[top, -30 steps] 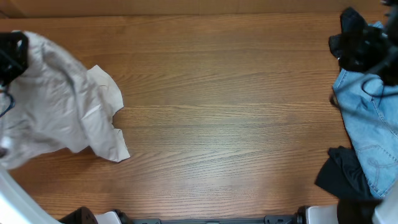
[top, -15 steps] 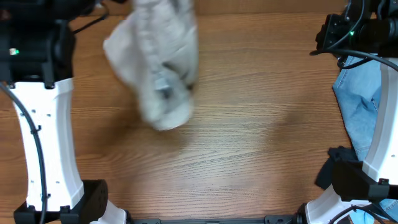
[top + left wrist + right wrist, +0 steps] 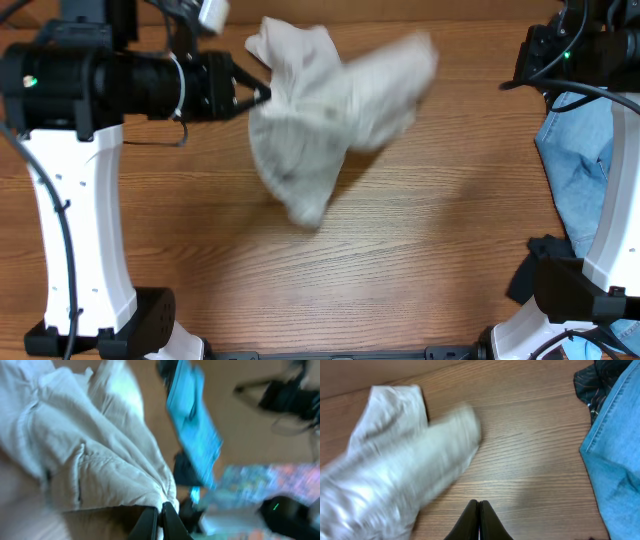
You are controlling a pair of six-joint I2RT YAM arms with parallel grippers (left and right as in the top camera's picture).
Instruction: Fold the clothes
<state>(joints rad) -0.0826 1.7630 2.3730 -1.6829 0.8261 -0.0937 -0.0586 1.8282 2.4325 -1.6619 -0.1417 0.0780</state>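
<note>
Two pincers mine: left pincer [image 3: 161, 510] pinched tight on cream trousers [image 3: 320, 125], bunched, blurred, seemingly hanging above worktop [image 3: 420, 250] centre-left; right pincer [image 3: 479, 509] closed, empty, near denim garment [image 3: 615, 460].

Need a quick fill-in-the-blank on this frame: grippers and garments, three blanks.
1. Of the left gripper and right gripper, the one shut on the trousers is the ___.
2. The right gripper is shut and holds ___.
3. The denim garment lies on the ___ arm's side of the table.
Missing words: left; nothing; right.
</note>
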